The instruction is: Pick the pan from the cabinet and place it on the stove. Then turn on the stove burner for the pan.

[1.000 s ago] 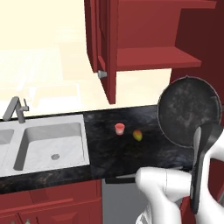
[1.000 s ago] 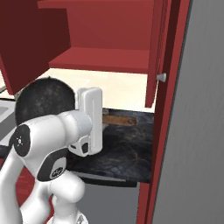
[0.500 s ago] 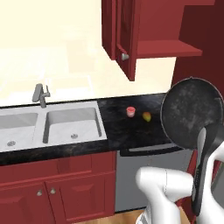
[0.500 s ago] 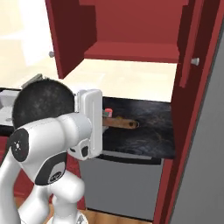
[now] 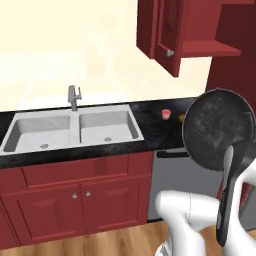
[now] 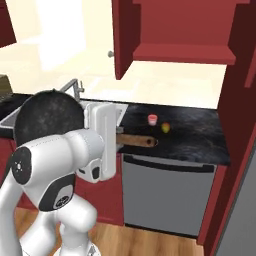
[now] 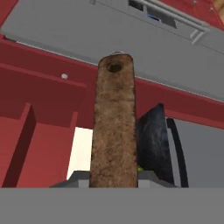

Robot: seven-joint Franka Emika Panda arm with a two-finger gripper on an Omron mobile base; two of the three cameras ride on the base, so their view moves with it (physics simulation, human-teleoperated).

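The pan point(image 5: 217, 127) is a round, dark speckled disc held up on edge in front of my arm, above the counter's front. It also shows from behind at the left point(image 6: 47, 117). Its brown wooden handle point(image 6: 135, 141) sticks out sideways from my hand. My gripper point(image 7: 113, 177) is shut on that handle point(image 7: 113, 127), which runs up the middle of the hand view. The dark red wall cabinet point(image 5: 165, 30) hangs above with its door open, and its shelf point(image 6: 182, 52) is bare. The stove and its burner are out of view.
A double steel sink point(image 5: 75, 127) with a faucet point(image 5: 74, 97) is set in the black counter point(image 6: 200, 135). A small red cup point(image 6: 152, 119) and a yellow-green fruit point(image 6: 165, 128) stand on the counter. A grey dishwasher front point(image 6: 165, 195) is below, and a tall red panel point(image 6: 240, 125) rises at the right.
The base has driven back and sideways, so both base views have shifted. The sink and lower cabinets now show more fully. The pan stays held the same way.
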